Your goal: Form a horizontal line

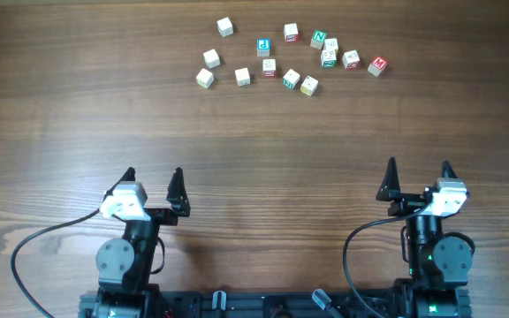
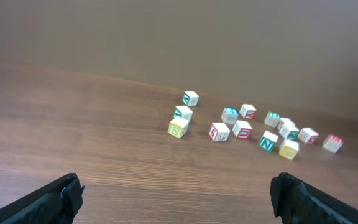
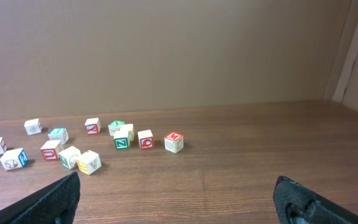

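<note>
Several small pale wooden cubes lie loose and scattered at the far middle of the table, among them a blue-lettered cube (image 1: 263, 46), a red-lettered cube (image 1: 376, 65) and a plain-topped cube (image 1: 225, 26). No straight row of three touching cubes shows in any view. The cubes also show far ahead in the left wrist view (image 2: 242, 129) and in the right wrist view (image 3: 122, 140). My left gripper (image 1: 153, 177) (image 2: 176, 193) is open and empty near the front left. My right gripper (image 1: 419, 168) (image 3: 176, 193) is open and empty near the front right. Both are far from the cubes.
The wooden table (image 1: 254, 141) runs bare between the grippers and the cubes. A brown wall (image 3: 166, 50) stands behind the table's far edge. Black cables (image 1: 34, 238) loop by the arm bases at the front.
</note>
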You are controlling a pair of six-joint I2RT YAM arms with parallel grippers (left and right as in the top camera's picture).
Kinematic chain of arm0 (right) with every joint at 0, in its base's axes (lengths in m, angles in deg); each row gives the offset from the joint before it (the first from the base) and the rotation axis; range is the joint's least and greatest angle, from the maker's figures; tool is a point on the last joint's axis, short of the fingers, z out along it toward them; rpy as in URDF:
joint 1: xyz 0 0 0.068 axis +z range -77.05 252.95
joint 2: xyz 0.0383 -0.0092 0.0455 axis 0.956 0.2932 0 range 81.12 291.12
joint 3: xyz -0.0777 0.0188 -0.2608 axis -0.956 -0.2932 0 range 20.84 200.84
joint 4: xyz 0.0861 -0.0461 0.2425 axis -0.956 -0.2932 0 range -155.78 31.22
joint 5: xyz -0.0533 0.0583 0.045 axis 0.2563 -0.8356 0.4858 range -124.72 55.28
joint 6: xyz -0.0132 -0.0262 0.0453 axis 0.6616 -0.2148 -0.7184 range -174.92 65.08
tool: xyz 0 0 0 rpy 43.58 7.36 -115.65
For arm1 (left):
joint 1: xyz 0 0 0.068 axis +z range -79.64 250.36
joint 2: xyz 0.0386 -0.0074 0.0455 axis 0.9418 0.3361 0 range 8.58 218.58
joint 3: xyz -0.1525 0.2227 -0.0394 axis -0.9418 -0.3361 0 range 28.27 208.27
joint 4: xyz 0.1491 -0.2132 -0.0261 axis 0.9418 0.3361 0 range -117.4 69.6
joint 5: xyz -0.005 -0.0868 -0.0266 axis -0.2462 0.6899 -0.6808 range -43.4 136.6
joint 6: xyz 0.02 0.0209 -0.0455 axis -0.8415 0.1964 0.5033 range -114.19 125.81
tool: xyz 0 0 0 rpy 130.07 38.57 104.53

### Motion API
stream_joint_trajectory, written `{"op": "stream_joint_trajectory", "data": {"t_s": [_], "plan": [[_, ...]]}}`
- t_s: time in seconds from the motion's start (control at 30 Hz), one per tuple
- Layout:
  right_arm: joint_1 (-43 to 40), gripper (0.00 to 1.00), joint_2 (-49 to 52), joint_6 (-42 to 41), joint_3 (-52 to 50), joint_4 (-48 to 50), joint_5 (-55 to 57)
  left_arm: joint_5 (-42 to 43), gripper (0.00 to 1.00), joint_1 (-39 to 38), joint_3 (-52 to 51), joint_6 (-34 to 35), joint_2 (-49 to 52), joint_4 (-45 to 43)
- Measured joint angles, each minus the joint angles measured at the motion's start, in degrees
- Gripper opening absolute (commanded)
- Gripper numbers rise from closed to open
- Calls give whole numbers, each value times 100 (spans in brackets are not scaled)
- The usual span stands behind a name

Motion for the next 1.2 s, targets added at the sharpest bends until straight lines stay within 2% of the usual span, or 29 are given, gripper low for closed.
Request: {"op": "stream_joint_trajectory", "data": {"t_s": [0.1, 0.23, 0.57, 0.7, 0.83, 1.03, 1.2], "plan": [[0, 100, 0, 0, 0, 0, 0, 0, 100, 0, 0, 439, 0, 0], [0, 100, 0, 0, 0, 0, 0, 0, 100, 0, 0, 671, 0, 0], [0, 100, 0, 0, 0, 0, 0, 20, 100, 0, 0, 848, 0, -24], [0, 100, 0, 0, 0, 0, 0, 258, 100, 0, 2, 898, 0, -350], [0, 100, 0, 0, 0, 0, 0, 426, 100, 0, 129, 898, 4, -269], [0, 100, 0, 0, 0, 0, 0, 588, 100, 0, 990, 866, 448, -22], [0, 100, 7, 0, 0, 0, 0, 791, 100, 4, 2299, 629, 1950, 66]]}}
